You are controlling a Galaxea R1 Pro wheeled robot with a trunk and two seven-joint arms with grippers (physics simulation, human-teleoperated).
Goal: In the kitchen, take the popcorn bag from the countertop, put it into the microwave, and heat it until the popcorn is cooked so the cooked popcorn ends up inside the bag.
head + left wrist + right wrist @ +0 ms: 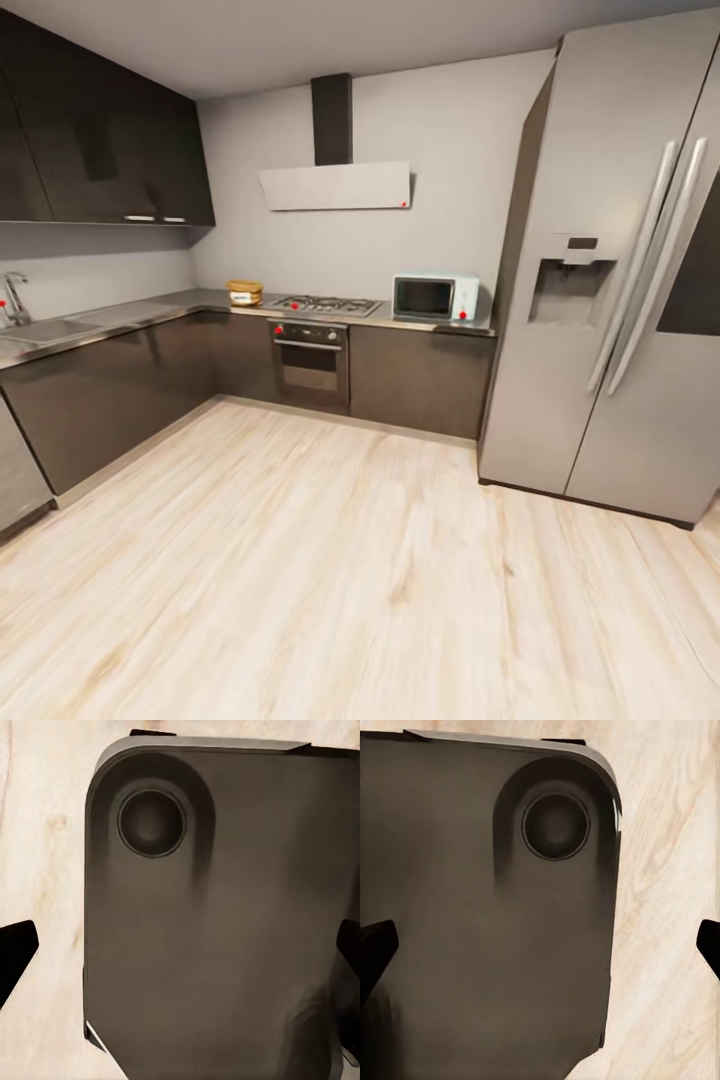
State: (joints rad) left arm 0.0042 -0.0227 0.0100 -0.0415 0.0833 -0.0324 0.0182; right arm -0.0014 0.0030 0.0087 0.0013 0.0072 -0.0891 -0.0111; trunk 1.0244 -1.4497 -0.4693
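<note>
Across the kitchen, the tan popcorn bag stands on the grey steel countertop in the far corner, left of the gas hob. The mint-blue microwave sits on the same worktop further right, beside the fridge, with its dark door closed. In the left wrist view my left gripper hangs open over the robot's dark base, with one black fingertip at each side edge. My right gripper is likewise open above the base, holding nothing.
A tall steel fridge stands at the right. An oven sits under the hob, with a hood above. The sink is at the left. Wide light wood floor lies between me and the cabinets.
</note>
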